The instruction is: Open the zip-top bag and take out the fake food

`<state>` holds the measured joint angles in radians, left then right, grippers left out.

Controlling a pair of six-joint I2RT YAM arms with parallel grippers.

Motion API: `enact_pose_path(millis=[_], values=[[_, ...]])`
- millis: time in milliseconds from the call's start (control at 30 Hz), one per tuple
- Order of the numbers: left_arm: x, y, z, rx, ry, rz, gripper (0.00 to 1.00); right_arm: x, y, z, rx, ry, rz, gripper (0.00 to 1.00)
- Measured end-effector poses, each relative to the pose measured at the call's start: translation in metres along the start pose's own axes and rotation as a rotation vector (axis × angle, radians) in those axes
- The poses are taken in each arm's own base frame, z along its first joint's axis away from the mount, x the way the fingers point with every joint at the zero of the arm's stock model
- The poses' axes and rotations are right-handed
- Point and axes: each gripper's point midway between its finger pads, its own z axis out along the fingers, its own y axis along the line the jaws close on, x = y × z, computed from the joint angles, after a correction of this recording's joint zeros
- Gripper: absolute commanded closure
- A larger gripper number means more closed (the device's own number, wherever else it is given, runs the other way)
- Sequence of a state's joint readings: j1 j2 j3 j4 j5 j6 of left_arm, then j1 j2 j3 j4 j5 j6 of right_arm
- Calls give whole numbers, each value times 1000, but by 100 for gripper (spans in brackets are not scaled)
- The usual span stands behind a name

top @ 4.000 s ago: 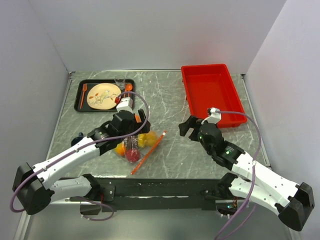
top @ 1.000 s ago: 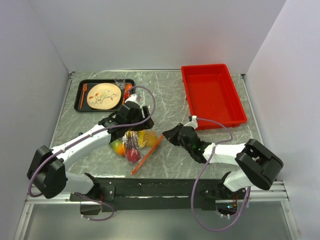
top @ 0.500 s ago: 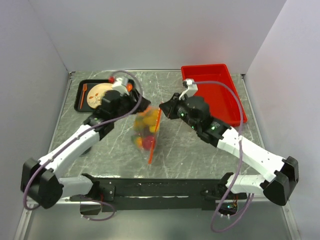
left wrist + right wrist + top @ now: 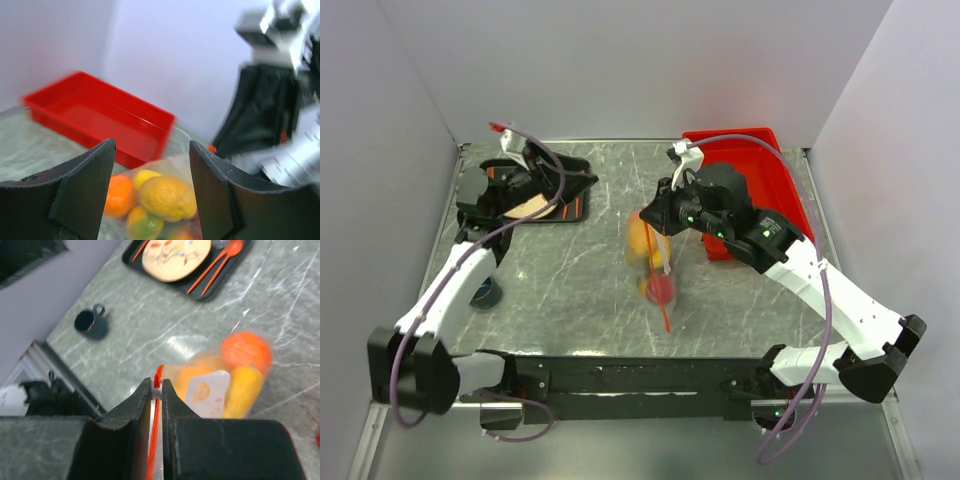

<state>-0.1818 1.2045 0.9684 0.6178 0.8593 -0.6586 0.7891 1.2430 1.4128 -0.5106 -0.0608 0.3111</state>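
Left tool [image 4: 150, 147] has withdrawn; right tool [image 4: 156, 386] pinches the floppy zip-top bag [image 4: 220, 375].

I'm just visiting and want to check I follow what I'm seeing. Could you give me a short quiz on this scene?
1. True or false: the left fingers are shut on the zip-top bag.
2. What do the right fingers pinch? A) the bag's zipper strip B) a spoon C) the mug
3. Fill in: the fake food lies ___ the bag.
Key: 1 false; 2 A; 3 inside.
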Motion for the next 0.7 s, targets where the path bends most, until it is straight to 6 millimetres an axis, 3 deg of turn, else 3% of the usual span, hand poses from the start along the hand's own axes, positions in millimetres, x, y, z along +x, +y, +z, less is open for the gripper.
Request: enact_pose_path(millis=[167, 300, 467, 700], values=[[35, -18, -3, 213, 123, -12, 31, 0, 14, -12, -63, 54, -22, 100], [53, -48, -3, 354, 194, 34, 31, 2, 28, -17, -117, 92, -37, 100], [79, -77, -1, 482, 265, 60, 31, 9, 35, -11, -144, 139, -46, 100], [100, -96, 1, 563, 312, 75, 41, 21, 35, -3, -140, 193, -47, 100]])
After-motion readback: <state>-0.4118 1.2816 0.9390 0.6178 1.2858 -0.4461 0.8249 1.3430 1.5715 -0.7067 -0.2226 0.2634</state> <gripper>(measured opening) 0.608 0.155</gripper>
